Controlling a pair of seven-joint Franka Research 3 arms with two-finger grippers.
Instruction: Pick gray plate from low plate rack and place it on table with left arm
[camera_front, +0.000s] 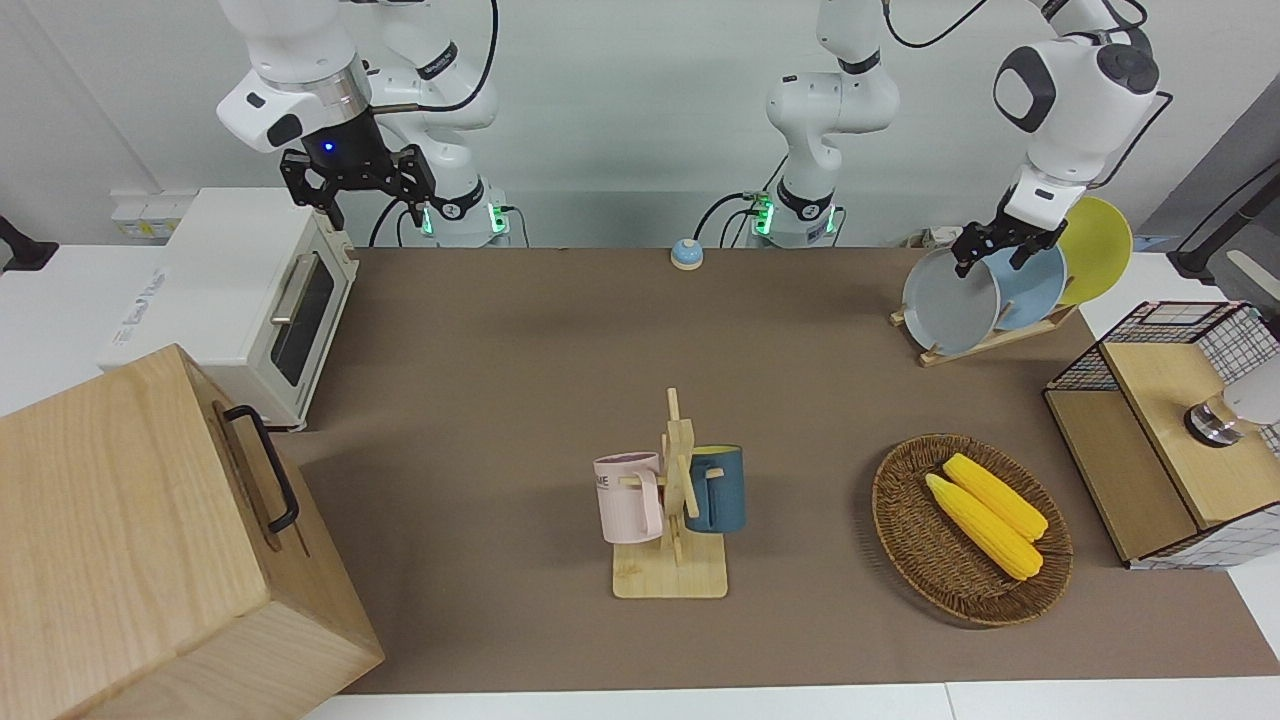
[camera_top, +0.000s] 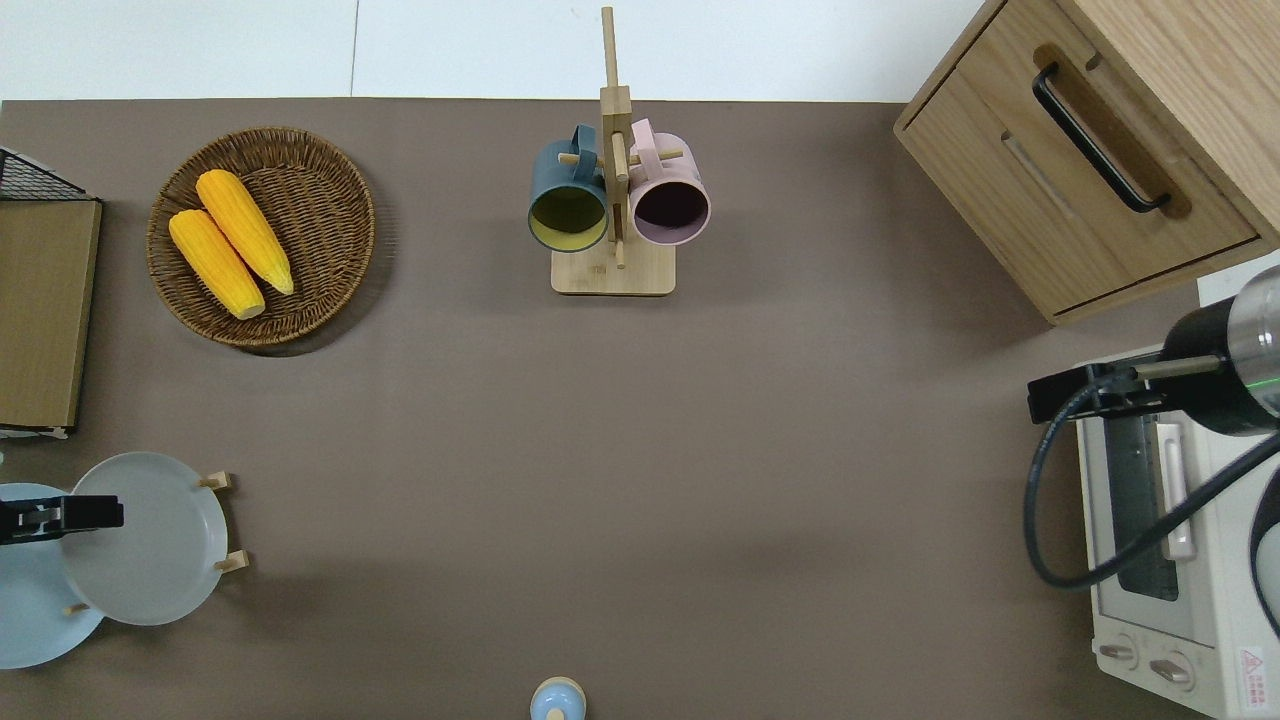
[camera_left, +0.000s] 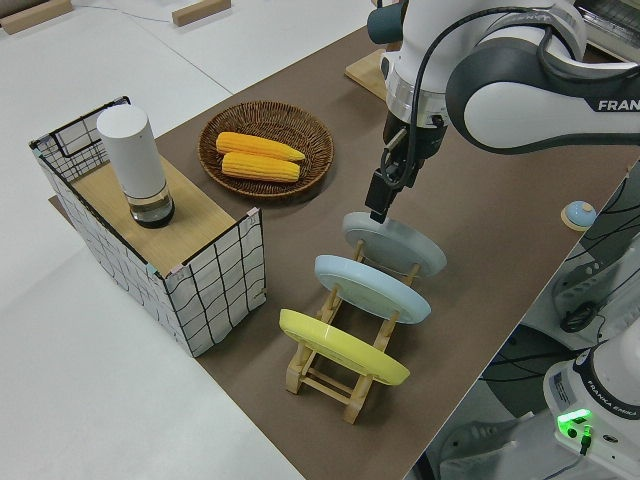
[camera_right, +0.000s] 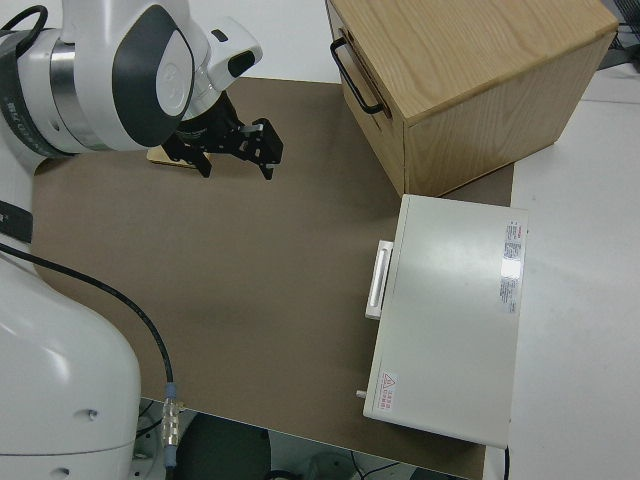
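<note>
Your round pale gray plate (camera_front: 950, 302) still stands slanted in the low rack of light wooden slats (camera_front: 985, 342), in the slot farthest from the robots, with the light blue plate (camera_front: 1030, 287) and then the yellow plate (camera_front: 1097, 250) in the slots nearer the robots. In the overhead view the rack sits at about eight o'clock on the matte brown table (camera_top: 640, 440), at the left arm's end.

The left arm's black two-finger gripper (camera_front: 994, 249) has its fingers at the gray plate's upper rim, one on each face as the front view shows them. They are still open, not yet pinched on the rim.

By my reading, the reach is still under way. The lift out of the slot, the carry and the set-down on the tabletop are all left.

The right arm is parked, its claw spread apart.
</note>
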